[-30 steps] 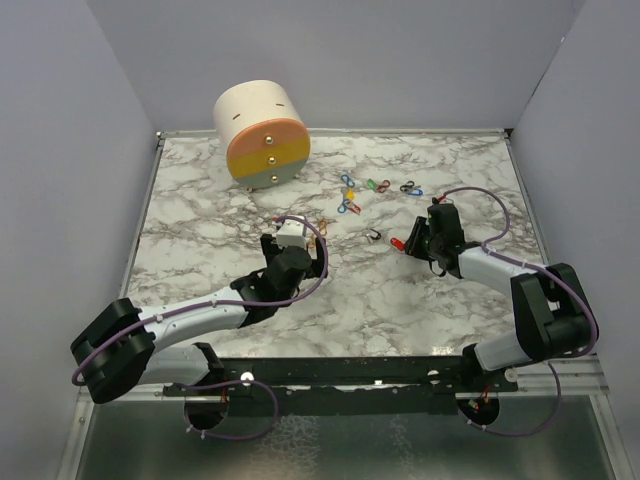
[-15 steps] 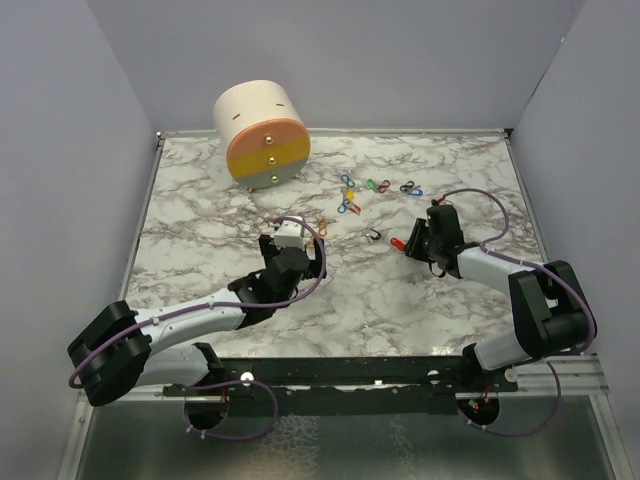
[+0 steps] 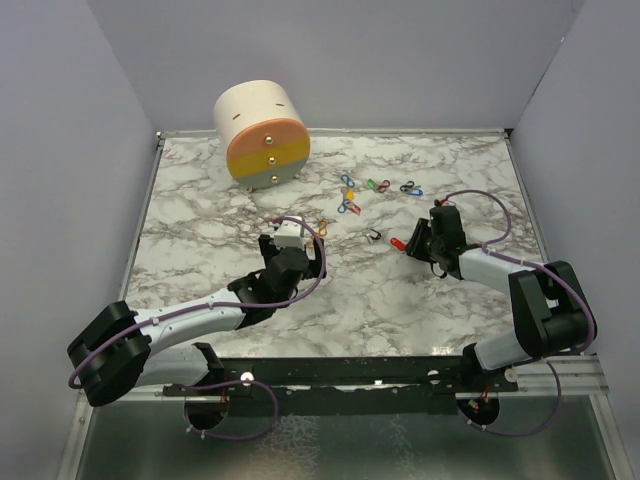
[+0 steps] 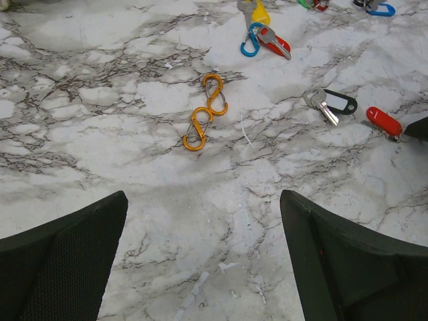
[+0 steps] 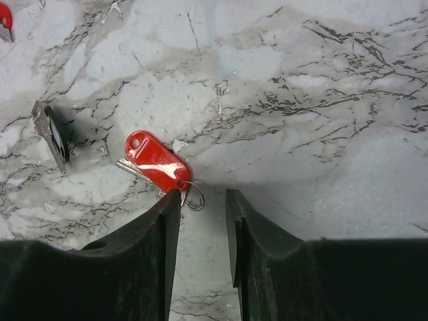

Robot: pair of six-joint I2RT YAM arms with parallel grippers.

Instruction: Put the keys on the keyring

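Left wrist view: the left gripper point(image 4: 204, 198), spread wide and empty, hovers just short of the orange double-loop clip point(image 4: 206, 112), probably the keyring. To its right, the red key point(image 5: 155, 162) lies flat, its wire loop between the narrowly parted jaws of the right gripper point(image 5: 202, 195). Step in hand, by judgement: pickup of key 1. The next move calls for a clean close on that thin loop. The other keys point(image 3: 375, 187) lie beyond. Marble worktop point(image 3: 200, 210); plain grey walls point(image 3: 400, 60).
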